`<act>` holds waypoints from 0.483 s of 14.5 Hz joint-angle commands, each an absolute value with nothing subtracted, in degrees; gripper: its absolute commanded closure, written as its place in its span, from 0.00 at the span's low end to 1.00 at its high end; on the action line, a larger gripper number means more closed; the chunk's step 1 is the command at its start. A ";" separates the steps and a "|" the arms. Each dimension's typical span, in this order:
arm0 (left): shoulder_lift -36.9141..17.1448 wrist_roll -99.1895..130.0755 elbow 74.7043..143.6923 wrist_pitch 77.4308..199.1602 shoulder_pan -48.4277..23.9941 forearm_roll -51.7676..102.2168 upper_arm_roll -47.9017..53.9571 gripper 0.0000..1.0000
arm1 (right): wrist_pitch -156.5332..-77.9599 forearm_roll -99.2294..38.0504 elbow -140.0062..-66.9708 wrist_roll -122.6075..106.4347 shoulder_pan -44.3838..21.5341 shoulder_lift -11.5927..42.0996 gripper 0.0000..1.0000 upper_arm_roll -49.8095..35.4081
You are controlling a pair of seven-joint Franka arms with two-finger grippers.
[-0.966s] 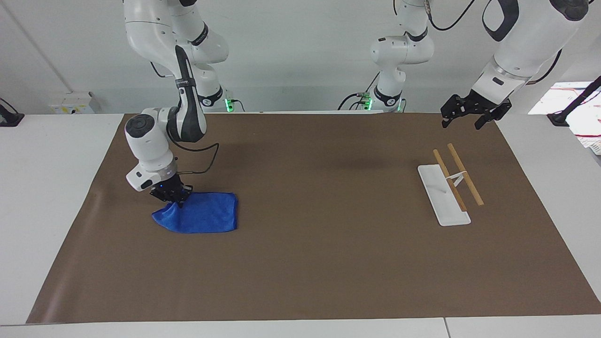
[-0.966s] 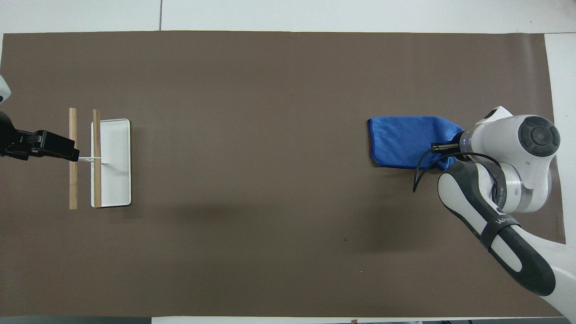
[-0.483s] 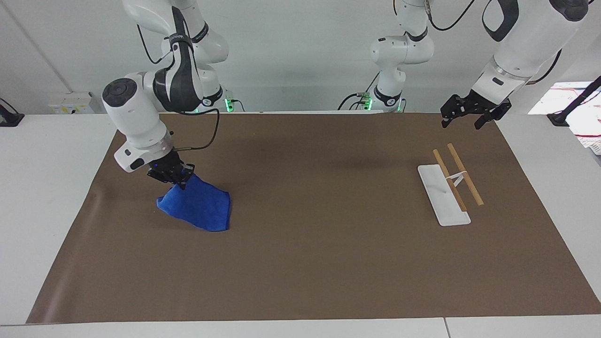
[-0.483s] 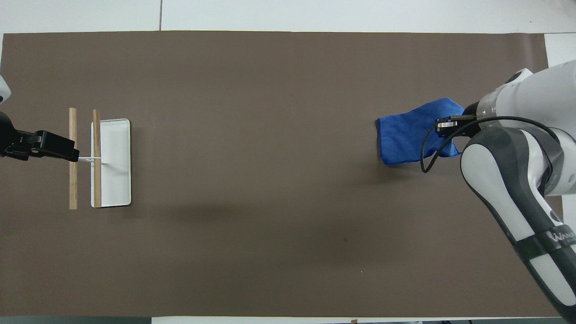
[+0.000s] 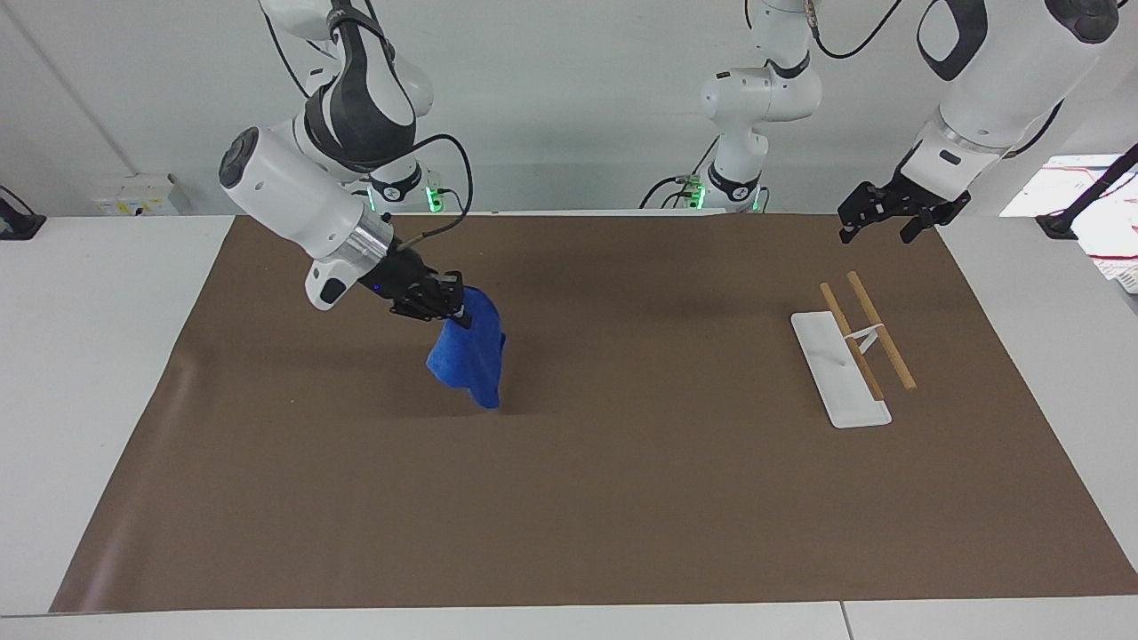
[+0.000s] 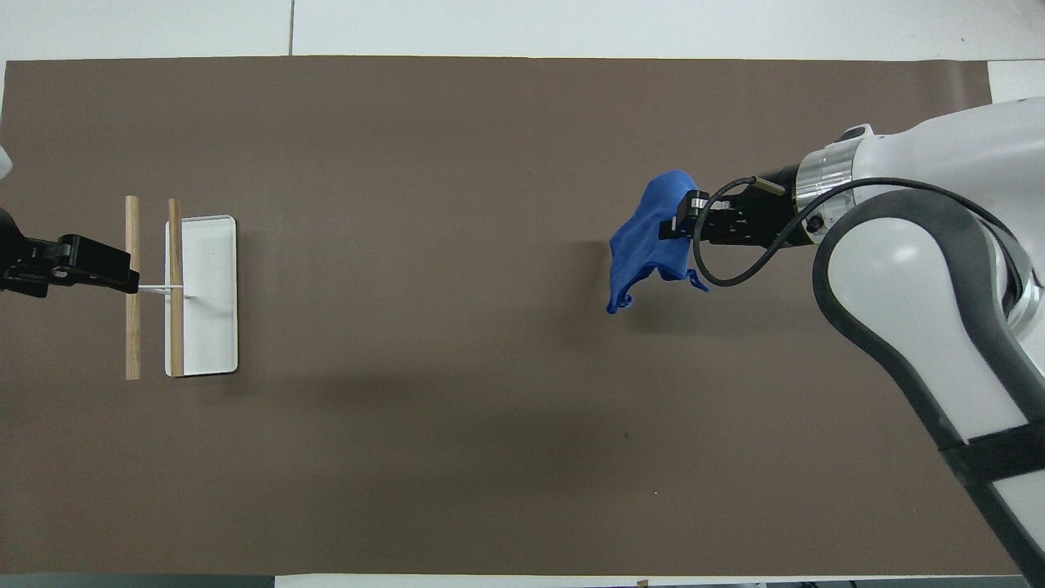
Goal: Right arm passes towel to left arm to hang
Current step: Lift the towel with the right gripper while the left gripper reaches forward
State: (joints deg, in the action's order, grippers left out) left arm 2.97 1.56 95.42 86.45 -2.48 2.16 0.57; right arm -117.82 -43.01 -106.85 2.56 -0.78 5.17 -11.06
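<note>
The right arm's black two-finger gripper (image 5: 449, 313), clamped on a corner of the small bright blue microfibre towel (image 5: 468, 360), had lifted it off the brown-covered counter (image 5: 622, 498) and toward the middle, so the handover could follow. The left gripper (image 5: 889, 216) waited open over the wooden-railed white rack (image 5: 840, 369) (no legible writing noted).

White table (image 5: 89, 373) under a brown mat (image 5: 622, 498); plain white wall (image 5: 569, 107). A wall box (image 5: 138, 194) sits low, toward the right arm's end.
</note>
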 commanded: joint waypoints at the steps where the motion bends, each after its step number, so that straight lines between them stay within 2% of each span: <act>1: 5.45 8.23 98.69 86.04 -2.37 4.82 0.44 0.00 | -122.49 -54.53 -105.03 1.41 -2.88 6.33 1.00 -13.79; 7: 9.22 39.51 106.77 91.13 -3.43 14.75 1.05 0.00 | -139.54 -71.33 -102.57 1.32 -16.94 7.91 1.00 -13.89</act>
State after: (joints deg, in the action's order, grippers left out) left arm 5.55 31.10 101.22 87.68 -2.77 12.16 1.01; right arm -135.89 -65.78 -104.47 2.06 -14.83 6.52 -13.84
